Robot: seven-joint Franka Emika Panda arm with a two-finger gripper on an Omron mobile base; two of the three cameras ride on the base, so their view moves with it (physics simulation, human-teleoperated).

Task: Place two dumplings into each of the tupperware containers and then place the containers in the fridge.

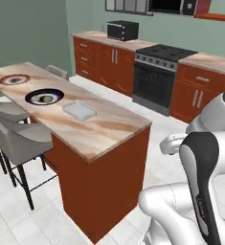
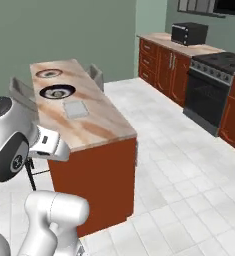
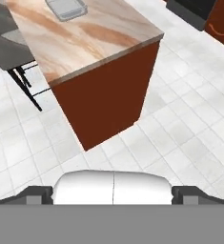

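One pale grey tupperware container (image 1: 79, 110) (image 2: 75, 109) (image 3: 66, 8) lies flat on the island counter (image 1: 104, 131), near its middle. Beyond it stands a dark-blue plate with a white centre (image 1: 44, 97) (image 2: 57, 91), with small beige dumplings (image 1: 46, 98) on it. My gripper (image 3: 113, 196) hangs off the near end of the island, above the floor and well short of the container. It is open, fingertips (image 3: 39, 194) wide apart with nothing between them. The fridge is out of view.
A red-and-black-rimmed plate (image 1: 13, 79) (image 2: 51, 73) sits at the island's far end. Grey stools (image 1: 18, 139) stand along its left side. A black oven (image 1: 154, 83) and a microwave (image 1: 122, 29) line the back counter. White tiled floor (image 2: 179, 165) lies open to the right.
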